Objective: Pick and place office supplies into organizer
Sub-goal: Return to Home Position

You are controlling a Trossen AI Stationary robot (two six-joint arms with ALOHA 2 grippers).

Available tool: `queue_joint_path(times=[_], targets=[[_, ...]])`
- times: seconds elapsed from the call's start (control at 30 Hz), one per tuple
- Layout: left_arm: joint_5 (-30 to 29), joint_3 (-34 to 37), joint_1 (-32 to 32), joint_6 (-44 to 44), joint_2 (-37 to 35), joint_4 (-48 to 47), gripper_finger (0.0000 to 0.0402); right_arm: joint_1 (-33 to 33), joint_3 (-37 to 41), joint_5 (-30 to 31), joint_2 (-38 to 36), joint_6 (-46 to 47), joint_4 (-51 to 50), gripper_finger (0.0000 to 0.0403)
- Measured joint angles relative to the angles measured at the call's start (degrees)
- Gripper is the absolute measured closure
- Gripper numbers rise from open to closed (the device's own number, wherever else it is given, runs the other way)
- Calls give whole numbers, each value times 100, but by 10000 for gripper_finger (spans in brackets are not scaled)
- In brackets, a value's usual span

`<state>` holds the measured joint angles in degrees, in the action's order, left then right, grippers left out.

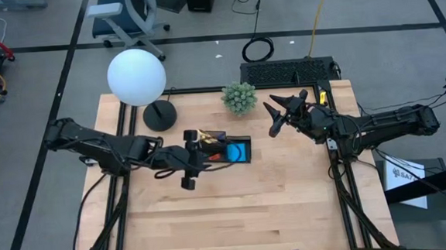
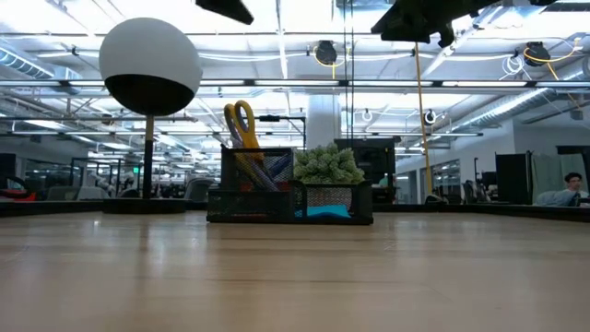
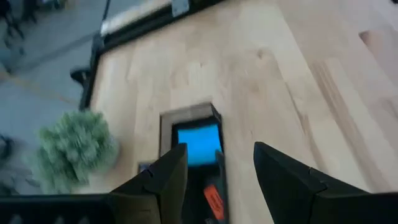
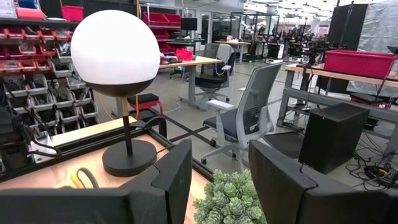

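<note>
The left gripper (image 1: 202, 155) (image 3: 221, 149) hangs raised over the left end of the low black rectangular organizer (image 1: 243, 141) (image 2: 277, 219) (image 3: 163, 134), its two dark fingers spread apart and holding nothing. Past those fingers in the left wrist view, the blue square sticky-note pad (image 1: 237, 151) (image 2: 327, 212) (image 3: 198, 144) lies flat in a compartment at the organizer's right end, below the fingertips and clear of them. A small red piece (image 3: 211, 199) lies in the organizer closer in under the gripper. At the organizer's left end, the yellow-handled scissors (image 1: 196, 134) (image 2: 241, 124) (image 4: 84, 178) stand handles-up in the taller compartment, with slim pens (image 2: 265, 173) leaning beside them. The organizer itself sits near the middle of the light wooden table (image 1: 251, 208). Behind the organizer stands the green spiky plant ball (image 1: 239, 98) (image 2: 324, 166) (image 3: 74, 149) (image 4: 230, 196). Behind and to the left of the organizer is the lamp with a white globe and round black base (image 1: 136, 77) (image 2: 149, 69) (image 4: 115, 50). The right gripper (image 1: 273, 118) (image 4: 219, 149) is held up off the table well to the right of the organizer, its fingers parted and empty, facing the plant ball and the lamp.
</note>
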<state>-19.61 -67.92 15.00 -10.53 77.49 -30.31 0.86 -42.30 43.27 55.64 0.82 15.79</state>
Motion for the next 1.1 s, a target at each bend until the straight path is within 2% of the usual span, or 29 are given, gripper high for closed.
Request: queue_joint_path(times=[0.13,0.3,0.37,0.43,0.57,0.67,0.73,0.87,1.1], targets=[[1,0,-78,556,-7,-94,210,1,0,-2,0,158,50,250],[152,0,-125,1202,43,-208,211,1,0,-106,-2,1459,-279,250],[353,1,-122,1604,50,-589,210,-4,0,-499,-2,1760,-551,250],[468,9,-92,1783,50,-703,211,-2,1,-1181,0,1786,-658,250],[119,9,96,1674,49,-537,211,-3,2,-2541,0,1375,-414,250],[-66,23,198,1351,48,5,211,-3,0,-3109,-19,1123,-181,250],[6,82,182,1057,46,402,210,-4,0,-3155,-54,1060,-196,250],[346,98,19,667,48,630,211,-13,0,-3147,-138,938,-289,250],[462,98,-727,394,48,718,211,-48,0,-3154,-312,651,-261,250]])
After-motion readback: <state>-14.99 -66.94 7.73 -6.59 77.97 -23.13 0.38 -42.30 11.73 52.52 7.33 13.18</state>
